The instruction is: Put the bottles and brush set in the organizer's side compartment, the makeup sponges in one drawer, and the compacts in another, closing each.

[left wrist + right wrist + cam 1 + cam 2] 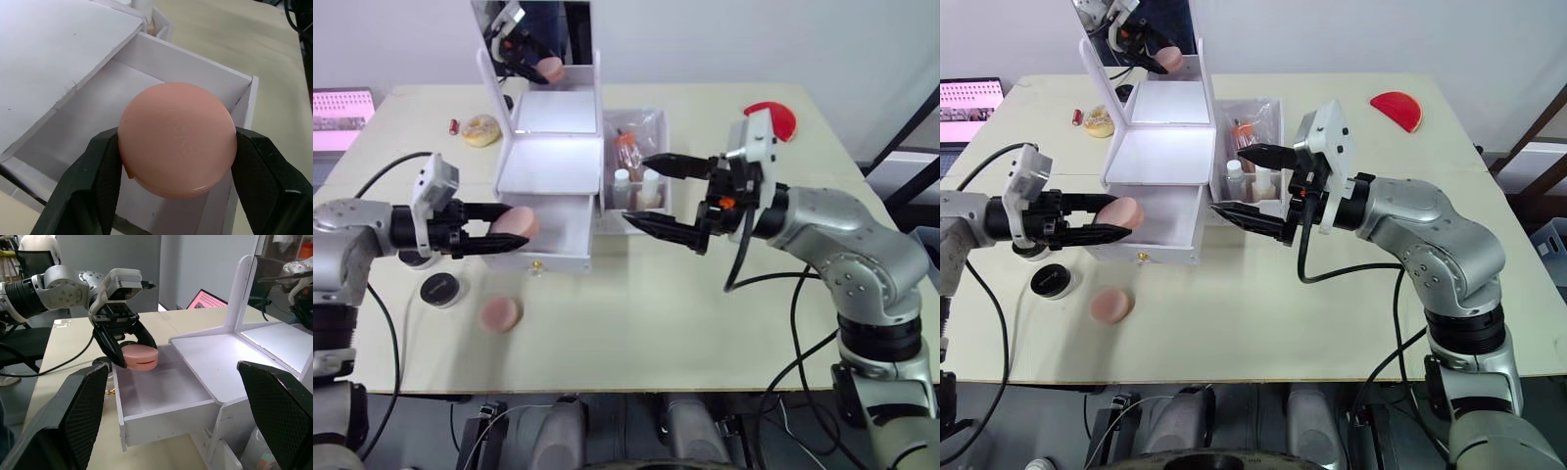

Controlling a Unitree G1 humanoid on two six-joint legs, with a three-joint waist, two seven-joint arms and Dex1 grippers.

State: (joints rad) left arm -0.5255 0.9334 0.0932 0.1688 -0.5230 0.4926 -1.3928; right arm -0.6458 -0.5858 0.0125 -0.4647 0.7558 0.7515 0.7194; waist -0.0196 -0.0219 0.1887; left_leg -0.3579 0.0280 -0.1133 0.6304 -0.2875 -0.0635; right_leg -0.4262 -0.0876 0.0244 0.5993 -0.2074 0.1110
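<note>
Left wrist view shows the left gripper (176, 161) with its fingers clamped on a pink makeup sponge over the open drawer (563, 227) of the white organizer (553, 147). The right gripper (648, 191), fingers spread wide and empty, hangs at the organizer's 3 o'clock beside the side compartment (651, 122) with its bottles (623, 182); another pink makeup sponge lies on the bench (636, 313) at the drawer's 7 o'clock.
</note>
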